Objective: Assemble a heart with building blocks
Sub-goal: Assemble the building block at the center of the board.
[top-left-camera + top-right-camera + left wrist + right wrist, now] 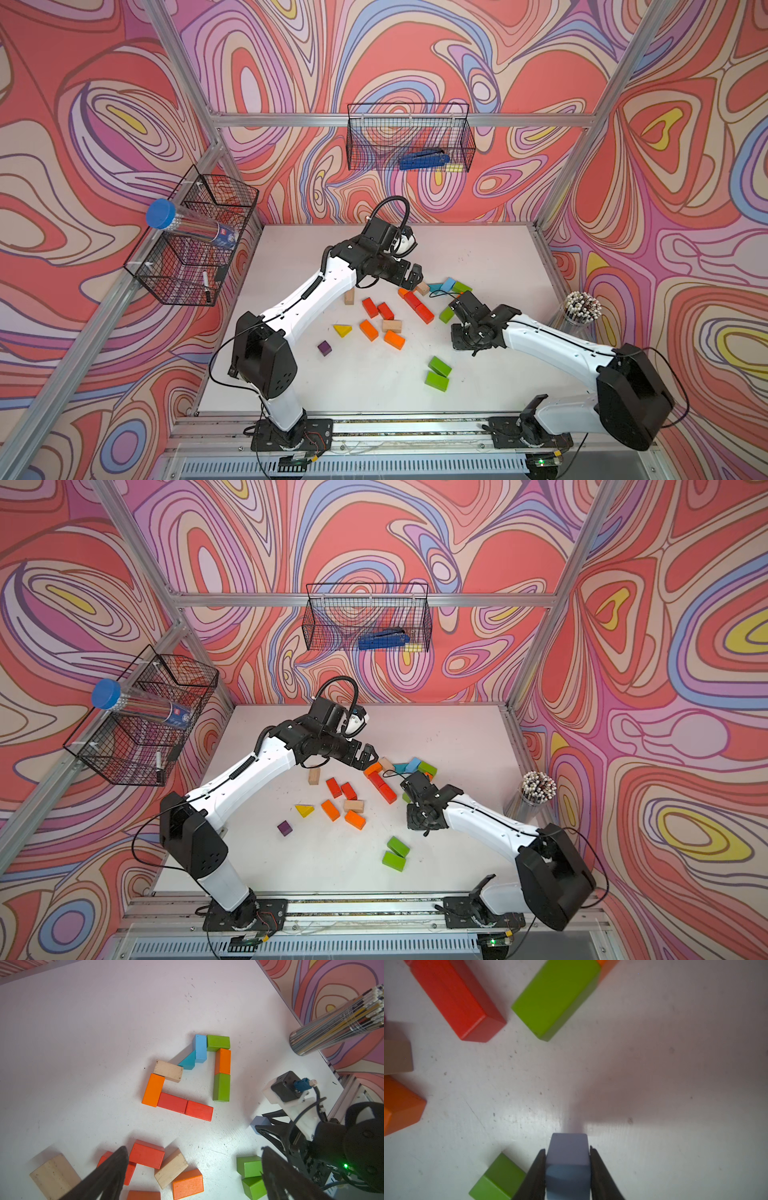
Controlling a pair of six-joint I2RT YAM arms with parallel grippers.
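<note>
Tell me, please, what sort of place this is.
Most likely a robotics lab cell, not a home: a left arm and right arm bolted to a rail at a white table, inside an aluminium frame with patterned walls.

We've got the table (83, 1043) white and smooth, with a soft sheen and dark specks. On it the red brick (456, 1001) wears satin paint, the green brick (550, 999) beside it the same. The plain block (168, 1070) shows bare wood, grainy and matt. The light blue block (568, 1153) looks matt-painted, and the fingers (535, 1174) of the right gripper (568, 1149) on it are dull black. Above the table, the frame (270, 120) is brushed metal, the basket (365, 137) thin black wire.
</note>
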